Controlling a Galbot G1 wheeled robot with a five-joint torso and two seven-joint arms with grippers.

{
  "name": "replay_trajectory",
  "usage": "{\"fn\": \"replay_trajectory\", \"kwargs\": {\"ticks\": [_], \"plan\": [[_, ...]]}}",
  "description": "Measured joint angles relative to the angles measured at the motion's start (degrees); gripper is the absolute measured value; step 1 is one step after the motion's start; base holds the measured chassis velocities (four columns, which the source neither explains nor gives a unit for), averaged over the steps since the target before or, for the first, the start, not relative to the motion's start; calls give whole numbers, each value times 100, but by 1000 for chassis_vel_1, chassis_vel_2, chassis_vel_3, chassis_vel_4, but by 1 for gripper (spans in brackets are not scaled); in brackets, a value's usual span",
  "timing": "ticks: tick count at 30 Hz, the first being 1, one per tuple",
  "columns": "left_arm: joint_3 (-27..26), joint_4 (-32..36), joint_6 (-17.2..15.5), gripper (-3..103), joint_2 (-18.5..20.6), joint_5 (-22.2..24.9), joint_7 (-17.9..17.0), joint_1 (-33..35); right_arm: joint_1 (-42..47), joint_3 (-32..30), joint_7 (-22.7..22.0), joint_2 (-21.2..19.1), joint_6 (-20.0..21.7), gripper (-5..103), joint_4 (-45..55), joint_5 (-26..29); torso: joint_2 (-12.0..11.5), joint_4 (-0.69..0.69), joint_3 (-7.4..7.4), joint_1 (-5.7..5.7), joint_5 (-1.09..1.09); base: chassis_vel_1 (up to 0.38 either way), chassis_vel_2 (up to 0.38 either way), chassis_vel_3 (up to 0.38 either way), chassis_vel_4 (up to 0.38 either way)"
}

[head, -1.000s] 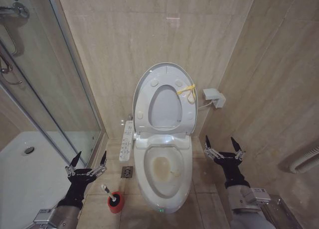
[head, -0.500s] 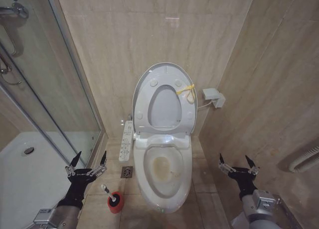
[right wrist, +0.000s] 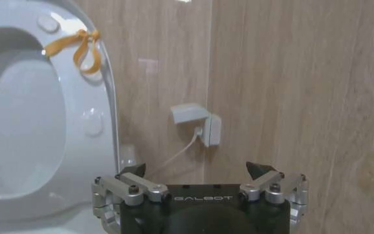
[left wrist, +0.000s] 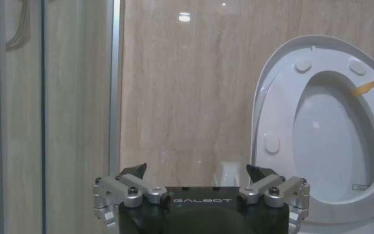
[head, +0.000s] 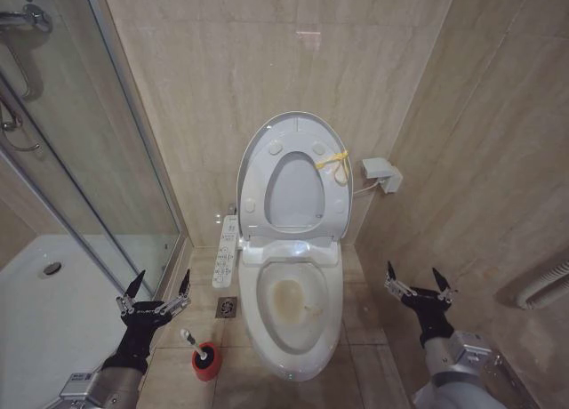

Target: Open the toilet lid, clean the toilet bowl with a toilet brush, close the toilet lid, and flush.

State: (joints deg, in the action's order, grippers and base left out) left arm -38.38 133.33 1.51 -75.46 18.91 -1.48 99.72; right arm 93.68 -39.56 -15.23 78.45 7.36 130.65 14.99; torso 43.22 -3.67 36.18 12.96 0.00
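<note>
The toilet lid (head: 293, 191) stands raised against the back wall, with the seat ring up against it and a yellow tie (head: 333, 163) at its right edge. Below it the toilet bowl (head: 289, 333) is open, with stained water inside. The toilet brush (head: 189, 340) stands in its red cup (head: 205, 360) on the floor left of the bowl. My left gripper (head: 162, 280) hangs open just left of and above the brush. My right gripper (head: 412, 276) is open to the right of the bowl. The left wrist view has the open left gripper (left wrist: 196, 170) facing the wall left of the lid. The right wrist view has the open right gripper (right wrist: 196, 168) beside the lid (right wrist: 18, 122).
A glass shower door (head: 107, 160) and a white shower tray (head: 44, 311) fill the left. A button panel (head: 228, 249) and a floor drain (head: 227, 308) lie left of the bowl. A wall box (head: 380, 173) with a cable sits right of the lid; a white pipe (head: 542, 289) runs at far right.
My right gripper has moved away from the bowl to the right and lower. The left gripper and the brush have not moved.
</note>
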Motion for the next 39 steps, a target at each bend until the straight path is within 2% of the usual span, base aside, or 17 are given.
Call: {"fn": "replay_trajectory", "kwargs": {"ticks": [7, 10, 17, 24, 33, 39], "plan": [[0, 0, 0, 100, 0, 0, 0, 0, -183, -23, 138, 62, -172, 100, -93, -207, 0, 0, 0, 0, 0, 0, 0, 0, 0], [0, 0, 0, 100, 0, 0, 0, 0, -267, 5, 339, 82, -564, 100, -314, -212, 0, 0, 0, 0, 0, 0, 0, 0, 0], [0, 0, 0, 100, 0, 0, 0, 0, -441, 41, 318, 69, -706, 100, -499, -107, 0, 0, 0, -1, 0, 0, 0, 0, 0], [0, 0, 0, 100, 0, 0, 0, 0, -667, 32, 237, -47, -1144, 100, -841, -37, 0, 0, 0, 1, 1, -110, 115, 117, -106], [0, 0, 0, 100, 0, 0, 0, 0, -1067, 14, -55, -237, -1101, 100, -1104, -75, -1, 1, 1, 2, 1, -71, 70, 70, -65], [0, 0, 0, 100, 0, 0, 0, 2, -1450, 10, -240, -507, -990, 100, -1400, -56, 1, 0, -1, -3, 1, 28, -31, -44, 28]]}}
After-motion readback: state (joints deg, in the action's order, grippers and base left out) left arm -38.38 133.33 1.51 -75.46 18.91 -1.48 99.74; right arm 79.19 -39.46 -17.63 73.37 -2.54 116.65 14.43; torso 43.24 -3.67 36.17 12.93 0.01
